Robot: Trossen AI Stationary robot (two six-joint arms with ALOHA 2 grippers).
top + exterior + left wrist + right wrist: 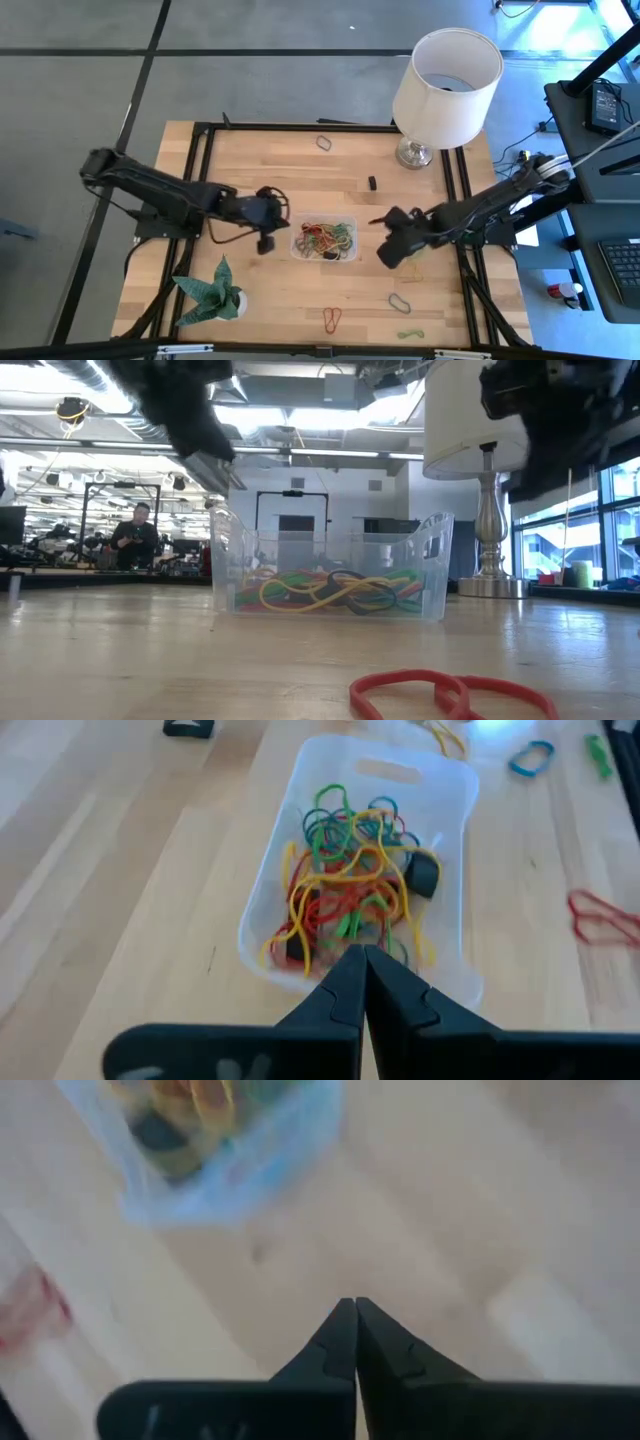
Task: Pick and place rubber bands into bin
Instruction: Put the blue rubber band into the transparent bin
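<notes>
The clear bin [296, 240] stands mid-table, and several rubber bands [345, 870] in red, green, yellow and black lie tangled in it. My left gripper [363, 955] hangs shut just above the bin's left end [272, 238], with nothing between its fingers. My right gripper [354, 1305] is shut above bare wood right of the bin [385, 256], also with nothing showing in it. Loose rubber bands lie flat on the table: a red one [331, 319], a blue one [400, 300], a green one [410, 334] and one at the far edge [323, 142].
A white lamp [445, 80] stands at the far right corner and a green potted plant [212, 292] at the near left. A small black object [372, 183] lies beyond the bin. In the low view, a person [135, 535] shows in the room behind the table.
</notes>
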